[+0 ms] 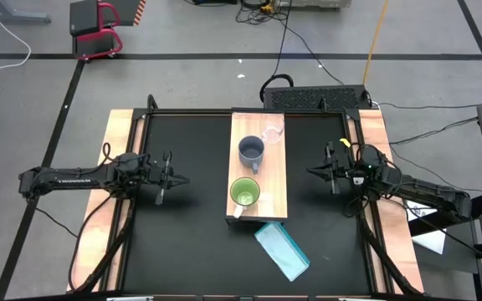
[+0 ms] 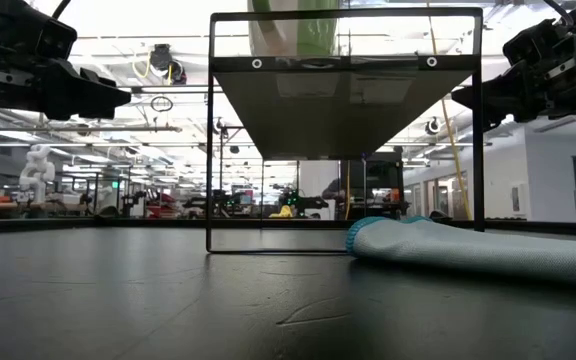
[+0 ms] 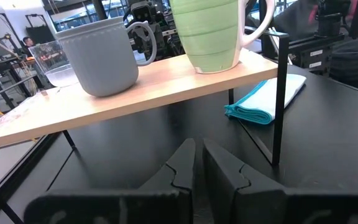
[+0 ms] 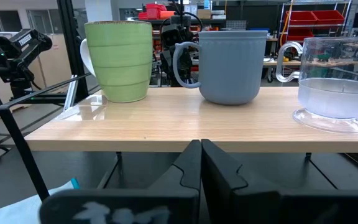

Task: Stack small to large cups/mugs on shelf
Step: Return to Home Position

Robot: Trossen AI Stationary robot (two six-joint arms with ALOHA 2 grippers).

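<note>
Black table (image 1: 191, 242), shelf (image 1: 274, 180) at centre: green mug (image 1: 243, 193), grey-blue mug (image 1: 251, 150), glass cup (image 1: 272, 131) lined along it. Left pincer (image 1: 178, 179) and right pincer (image 1: 315, 173) flank the shelf, standing clear, both pressed together.

Seen from below, the shelf (image 2: 343, 110) hides all but the green mug (image 2: 313, 25) — itself cropped at top.

A folded light-blue cloth (image 1: 282, 251) lies flat on the black table (image 1: 182, 242).
</note>
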